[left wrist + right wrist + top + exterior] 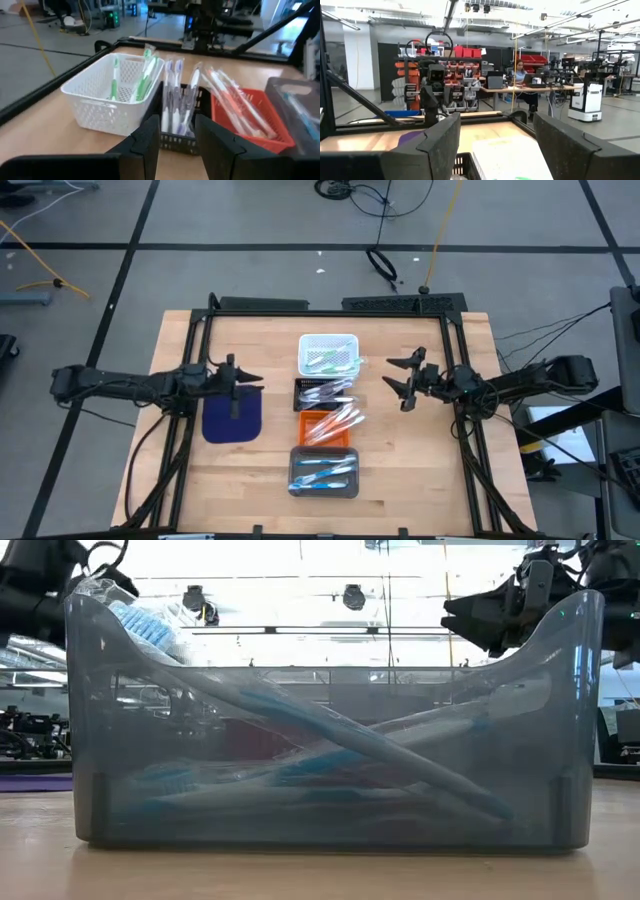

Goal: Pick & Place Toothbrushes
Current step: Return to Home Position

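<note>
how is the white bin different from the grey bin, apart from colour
The white bin has latticed, opaque walls; the grey bin has smooth, see-through ones. The white bin holds green toothbrushes; the grey bin holds blue toothbrushes. Both are rectangular and open-topped.

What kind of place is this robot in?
Probably a robotics lab or workshop: racks hold red bins, a person sits working at a desk, and cables trail over the floor.
</note>
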